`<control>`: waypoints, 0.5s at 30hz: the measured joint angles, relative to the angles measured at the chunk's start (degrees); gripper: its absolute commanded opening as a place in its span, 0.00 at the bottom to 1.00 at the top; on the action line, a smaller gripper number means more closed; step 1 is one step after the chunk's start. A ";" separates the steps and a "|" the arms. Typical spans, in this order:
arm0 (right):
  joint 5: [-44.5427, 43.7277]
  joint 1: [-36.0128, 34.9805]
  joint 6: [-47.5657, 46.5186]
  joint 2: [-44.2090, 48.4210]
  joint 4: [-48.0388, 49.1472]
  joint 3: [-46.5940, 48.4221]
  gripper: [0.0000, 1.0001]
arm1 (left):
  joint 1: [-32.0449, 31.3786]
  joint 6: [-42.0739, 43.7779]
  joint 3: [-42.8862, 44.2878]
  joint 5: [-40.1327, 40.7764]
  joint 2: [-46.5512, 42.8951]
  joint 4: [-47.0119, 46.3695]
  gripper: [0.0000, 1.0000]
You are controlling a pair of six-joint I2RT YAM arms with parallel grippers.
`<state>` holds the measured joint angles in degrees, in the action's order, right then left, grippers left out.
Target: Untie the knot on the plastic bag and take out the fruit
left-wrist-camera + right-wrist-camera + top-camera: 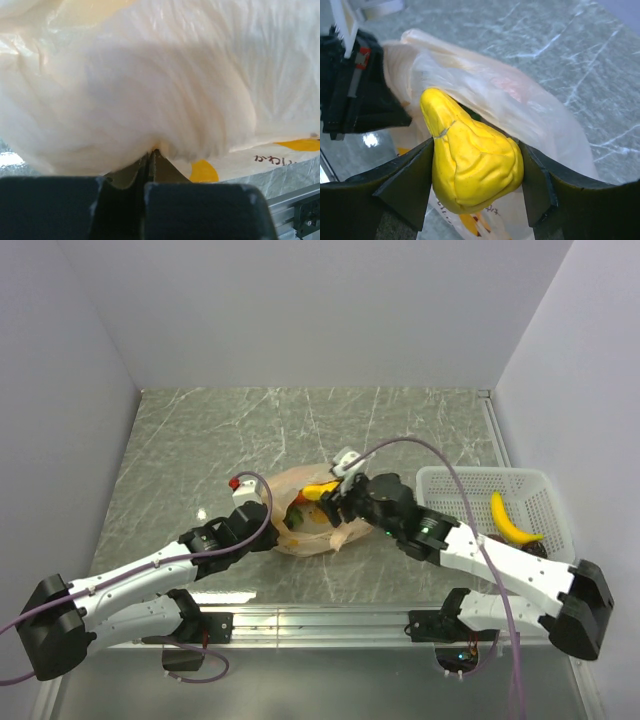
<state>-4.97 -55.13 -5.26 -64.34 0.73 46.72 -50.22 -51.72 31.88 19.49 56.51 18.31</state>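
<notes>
Left hand (150, 162) pinches the thin peach plastic bag (150, 80); right hand (476, 165) grips a lumpy yellow fruit (470, 177); lift straight, slowly.

A crinkly, pale peach plastic bag (150, 90) is filling almost the whole frame. At the near edge, the left gripper (150, 161) is pinching a fold of it, jaws pressed together. Printed orange dots (204, 172) and small dark lettering (272, 159) are showing at lower right.
</notes>
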 measured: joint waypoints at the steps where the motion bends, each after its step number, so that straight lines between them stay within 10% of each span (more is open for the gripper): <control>1: -0.11 1.18 1.09 1.66 0.28 -0.90 0.00 | 0.02 0.02 0.00 0.04 0.00 0.00 0.01; 15: -12.94 27.98 17.92 23.45 -4.66 -13.73 0.00 | 0.09 2.14 2.19 0.61 0.00 0.20 0.00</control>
<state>-17.91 -27.16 12.67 -40.88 -3.92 32.99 -50.13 -49.58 34.06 20.10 56.51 18.50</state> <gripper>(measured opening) 0.693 0.033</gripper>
